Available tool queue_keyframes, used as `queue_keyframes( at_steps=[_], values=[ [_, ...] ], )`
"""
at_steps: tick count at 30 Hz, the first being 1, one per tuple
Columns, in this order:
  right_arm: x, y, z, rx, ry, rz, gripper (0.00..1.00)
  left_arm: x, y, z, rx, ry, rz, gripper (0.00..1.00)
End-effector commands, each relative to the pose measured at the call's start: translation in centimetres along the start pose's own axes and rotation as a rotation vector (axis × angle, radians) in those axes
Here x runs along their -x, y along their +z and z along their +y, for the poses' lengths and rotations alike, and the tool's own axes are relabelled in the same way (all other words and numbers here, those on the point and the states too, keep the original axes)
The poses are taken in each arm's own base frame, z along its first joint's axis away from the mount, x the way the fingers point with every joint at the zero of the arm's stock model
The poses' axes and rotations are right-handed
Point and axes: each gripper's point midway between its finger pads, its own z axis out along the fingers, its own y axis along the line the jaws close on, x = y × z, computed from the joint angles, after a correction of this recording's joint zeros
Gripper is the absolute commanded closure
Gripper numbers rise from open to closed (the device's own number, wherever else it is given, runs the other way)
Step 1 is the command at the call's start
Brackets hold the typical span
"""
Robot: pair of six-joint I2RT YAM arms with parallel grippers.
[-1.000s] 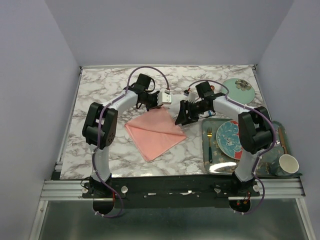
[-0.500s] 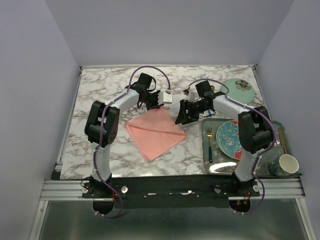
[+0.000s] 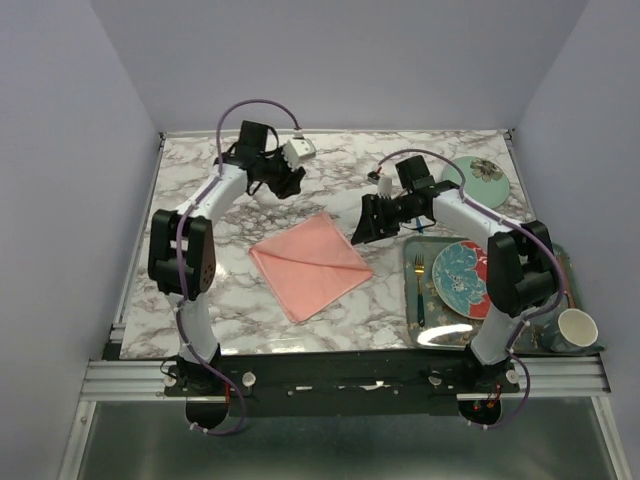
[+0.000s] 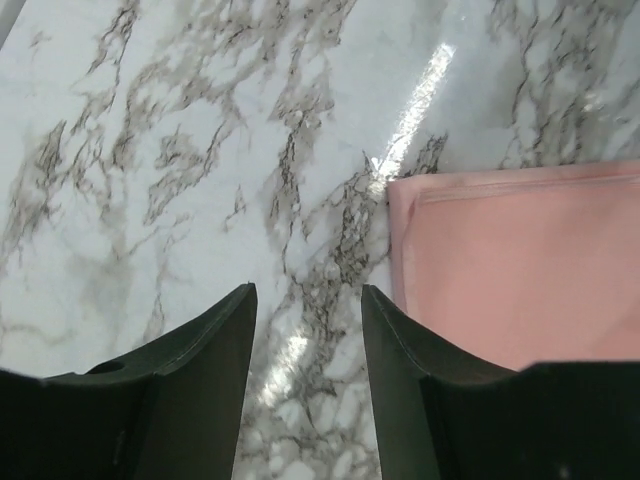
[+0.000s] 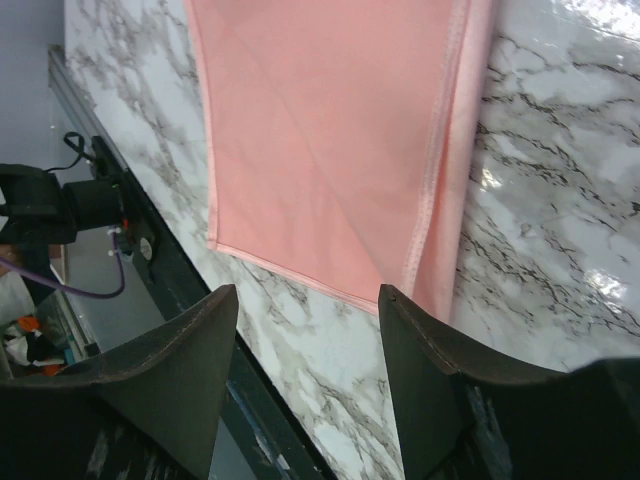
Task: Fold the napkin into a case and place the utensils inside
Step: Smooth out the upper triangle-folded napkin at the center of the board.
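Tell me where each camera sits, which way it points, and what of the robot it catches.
Top external: fixed above and behind the arms, looking down at the white marble table; both arms show, with left pincer and right pincer.
Left wrist: on the left arm, looking down at marble and a corner of the salmon-pink satin napkin; its two dark fingers show.
Right wrist: on the right arm, looking over the napkin toward the table's near edge; its two fingers show.
Shared: all three see the napkin.

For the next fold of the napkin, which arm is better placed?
Probably right: the right gripper hangs open at the napkin's right corner, with the cloth edge under its jaws. The left gripper, also open, sits over bare table beyond the far corner.
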Motion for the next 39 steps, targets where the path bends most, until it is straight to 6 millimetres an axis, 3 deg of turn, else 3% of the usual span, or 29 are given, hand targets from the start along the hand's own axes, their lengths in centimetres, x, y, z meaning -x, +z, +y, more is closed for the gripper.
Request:
queue_keyframes(
  at_steps=[1, 2, 3, 4, 6, 7, 9, 11, 22, 32, 39],
  values=[
    [1.2, -0.6, 3.6, 0.128, -0.060, -0.031, 0.34, 2.7, -6.0, -4.5, -0.143, -0.449, -0.157, 0.44],
    [1.1, -0.2, 3.7, 0.143, -0.048, -0.017, 0.34, 2.3, -6.5, -5.2, -0.162, -0.515, -0.169, 0.45],
    [0.9, 0.1, 4.3, 0.168, -0.037, -0.003, 0.34, 3.4, -7.4, -5.9, -0.186, -0.605, -0.213, 0.45],
    [0.7, 0.5, 5.0, 0.189, -0.042, 0.012, 0.34, 1.9, -7.1, -8.3, -0.265, -0.695, -0.204, 0.45],
    [0.2, 1.2, 5.6, 0.217, -0.039, 0.041, 0.34, 2.2, -7.9, -9.7, -0.296, -0.745, -0.254, 0.44],
    [-0.2, 1.8, 6.3, 0.233, -0.049, 0.062, 0.34, 0.5, -7.6, -11.9, -0.348, -0.850, -0.227, 0.44],
    [-0.8, 3.0, 6.5, 0.252, -0.046, 0.099, 0.34, 0.2, -7.6, -12.6, -0.344, -0.881, -0.252, 0.46],
    [-1.1, 4.1, 7.0, 0.267, -0.047, 0.129, 0.34, -1.6, -7.0, -14.0, -0.361, -0.993, -0.224, 0.47],
    [-1.5, 8.4, 8.6, 0.381, 0.073, 0.241, 0.34, -2.8, -3.8, -12.4, -0.366, -1.180, -0.229, 0.53],
    [-1.9, 11.0, 7.4, 0.397, 0.219, 0.274, 0.34, -4.5, -3.1, -13.3, -0.372, -1.246, -0.187, 0.53],
    [-3.1, 12.2, 5.8, 0.374, 0.307, 0.304, 0.34, -7.5, -2.0, -12.7, -0.339, -1.321, -0.144, 0.53]
  ],
)
